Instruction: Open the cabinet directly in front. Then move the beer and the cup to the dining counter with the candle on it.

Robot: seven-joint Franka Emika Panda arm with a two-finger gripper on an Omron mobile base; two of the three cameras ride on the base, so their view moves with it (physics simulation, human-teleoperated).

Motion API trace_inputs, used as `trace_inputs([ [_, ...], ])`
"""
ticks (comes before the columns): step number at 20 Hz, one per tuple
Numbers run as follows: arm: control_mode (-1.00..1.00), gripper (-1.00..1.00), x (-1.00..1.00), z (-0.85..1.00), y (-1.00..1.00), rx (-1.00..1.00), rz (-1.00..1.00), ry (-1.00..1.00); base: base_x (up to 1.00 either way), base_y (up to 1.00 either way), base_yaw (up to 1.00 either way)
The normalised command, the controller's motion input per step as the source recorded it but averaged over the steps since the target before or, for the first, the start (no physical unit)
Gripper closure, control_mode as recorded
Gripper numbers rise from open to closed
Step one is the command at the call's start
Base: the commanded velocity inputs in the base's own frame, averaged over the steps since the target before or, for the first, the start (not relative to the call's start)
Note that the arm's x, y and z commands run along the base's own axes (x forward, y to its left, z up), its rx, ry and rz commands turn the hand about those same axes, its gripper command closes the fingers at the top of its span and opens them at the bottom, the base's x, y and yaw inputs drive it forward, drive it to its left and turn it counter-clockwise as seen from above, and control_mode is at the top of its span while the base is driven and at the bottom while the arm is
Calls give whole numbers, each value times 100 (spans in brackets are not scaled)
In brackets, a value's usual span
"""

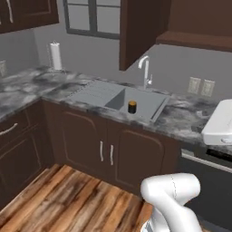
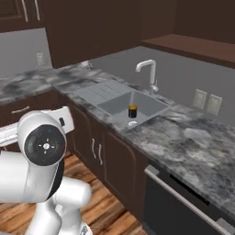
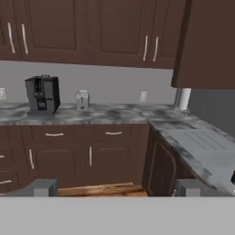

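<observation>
Your gripper (image 3: 117, 188) stands wide apart with nothing between its fingertips (image 3: 40, 187), aimed across the kitchen at a far run of marbled worktop (image 3: 105, 112). On that worktop you see a black coffee machine (image 3: 42, 94) and, near it, a small toaster (image 3: 82, 99). Above them runs a row of dark wall cupboards (image 3: 92, 30) with silver bar handles. Closer to you, the cabinet (image 1: 136, 31) hangs with a door swung out above the sink (image 1: 129, 100). A black-and-orange cylinder (image 1: 132, 107) stands in the sink basin, in front of the tap (image 1: 145, 71).
</observation>
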Motion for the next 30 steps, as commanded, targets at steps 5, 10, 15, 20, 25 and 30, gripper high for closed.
trace_inputs([
  [5,100,-100,0,0,0,0,0,0,56,-54,-38],
  [10,100,-100,0,0,0,0,0,0,54,-37,-42],
  [15,100,-100,0,0,0,0,0,0,49,-23,-42],
  [20,100,-100,0,0,0,0,0,0,49,-31,-41],
  [25,100,-100,0,0,0,0,0,0,39,-34,-40],
  [30,100,-100,0,0,0,0,0,0,42,-39,-39],
])
